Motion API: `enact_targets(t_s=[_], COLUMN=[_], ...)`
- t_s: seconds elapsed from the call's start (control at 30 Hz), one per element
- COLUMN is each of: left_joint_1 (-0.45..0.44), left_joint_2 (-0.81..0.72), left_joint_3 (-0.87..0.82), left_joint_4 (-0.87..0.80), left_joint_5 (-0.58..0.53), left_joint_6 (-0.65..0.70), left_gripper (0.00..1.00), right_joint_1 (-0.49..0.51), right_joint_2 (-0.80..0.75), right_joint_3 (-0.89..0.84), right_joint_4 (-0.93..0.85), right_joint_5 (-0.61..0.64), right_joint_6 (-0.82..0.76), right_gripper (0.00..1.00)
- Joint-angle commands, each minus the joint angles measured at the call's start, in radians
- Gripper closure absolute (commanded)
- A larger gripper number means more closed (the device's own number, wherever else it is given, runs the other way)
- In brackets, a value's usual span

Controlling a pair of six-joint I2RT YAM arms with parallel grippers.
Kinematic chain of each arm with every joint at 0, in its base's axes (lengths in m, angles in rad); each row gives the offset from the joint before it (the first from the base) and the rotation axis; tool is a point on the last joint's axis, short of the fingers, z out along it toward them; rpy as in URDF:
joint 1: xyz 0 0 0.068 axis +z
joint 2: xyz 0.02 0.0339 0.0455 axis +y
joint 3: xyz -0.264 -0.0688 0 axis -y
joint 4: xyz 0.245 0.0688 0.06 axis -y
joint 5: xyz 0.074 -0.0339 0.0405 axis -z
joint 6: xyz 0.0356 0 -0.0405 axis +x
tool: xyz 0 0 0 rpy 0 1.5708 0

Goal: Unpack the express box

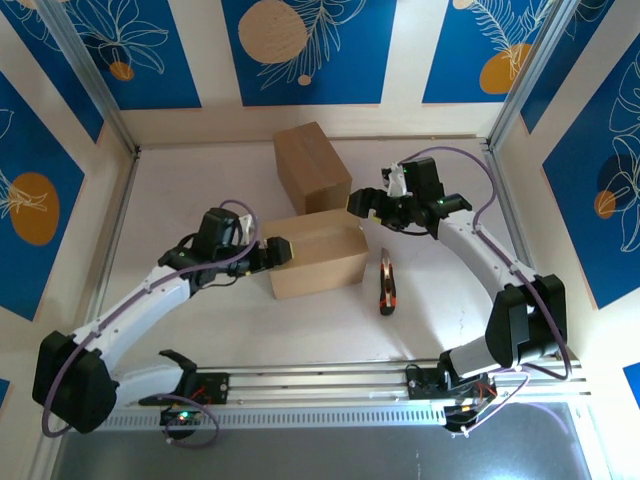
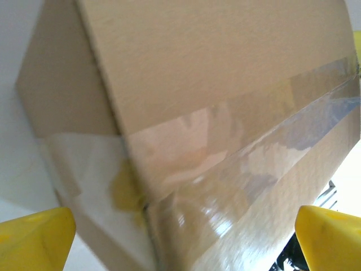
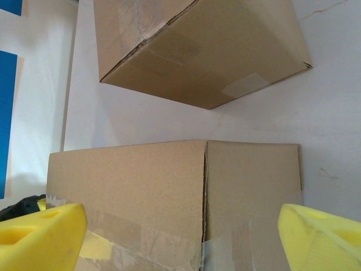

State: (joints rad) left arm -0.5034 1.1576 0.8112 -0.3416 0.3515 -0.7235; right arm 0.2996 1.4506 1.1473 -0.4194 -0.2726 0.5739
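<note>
On the tabletop [image 1: 200, 180] the taped express box [image 1: 315, 258] lies between the arms, a second box [image 1: 311, 167] behind. The left hand [image 1: 272, 252] at its left end, right hand [image 1: 362, 203] over its right — both spread, likely to brace it — cutter [image 1: 386, 285] beside.

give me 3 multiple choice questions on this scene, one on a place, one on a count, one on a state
1. Where does the orange-and-black tool lie?
A. on the table, right of the near box
B. on top of a box
C. propped against the back wall

2. How many cardboard boxes are on the table?
A. one
B. two
C. three

3. How is the near box's seam?
A. taped shut
B. slit open
C. flaps folded up

Answers:
1 A, it lies flat on the table beside the near box's right end.
2 B, the top view shows the near box and a far box behind it.
3 A, clear tape covers it in the left wrist view.
</note>
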Motion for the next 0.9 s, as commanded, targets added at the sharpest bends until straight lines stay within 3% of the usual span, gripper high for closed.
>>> enact_targets(t_s=[0.0, 0.23, 0.5, 0.7, 0.87], left_joint_1=[-0.020, -0.022, -0.008, 0.055, 0.152], left_joint_2=[0.023, 0.053, 0.099, 0.144, 0.202], left_joint_3=[0.002, -0.001, 0.066, 0.108, 0.133], left_joint_4=[0.093, 0.107, 0.055, 0.052, 0.095], left_joint_5=[-0.042, -0.083, -0.134, -0.123, -0.028], left_joint_6=[-0.039, -0.032, 0.033, 0.090, 0.121], left_gripper=[0.01, 0.00, 0.00, 0.00, 0.00], right_joint_1=[0.014, 0.076, 0.226, 0.317, 0.393], right_joint_2=[0.013, 0.024, 0.022, 0.020, -0.028], right_joint_3=[-0.017, -0.018, -0.027, -0.053, -0.084], right_joint_4=[0.017, -0.004, -0.039, -0.025, -0.036], right_joint_5=[-0.048, -0.045, 0.034, 0.110, 0.189], right_joint_6=[-0.010, 0.026, 0.101, 0.263, 0.373], right_gripper=[0.14, 0.15, 0.19, 0.21, 0.21])
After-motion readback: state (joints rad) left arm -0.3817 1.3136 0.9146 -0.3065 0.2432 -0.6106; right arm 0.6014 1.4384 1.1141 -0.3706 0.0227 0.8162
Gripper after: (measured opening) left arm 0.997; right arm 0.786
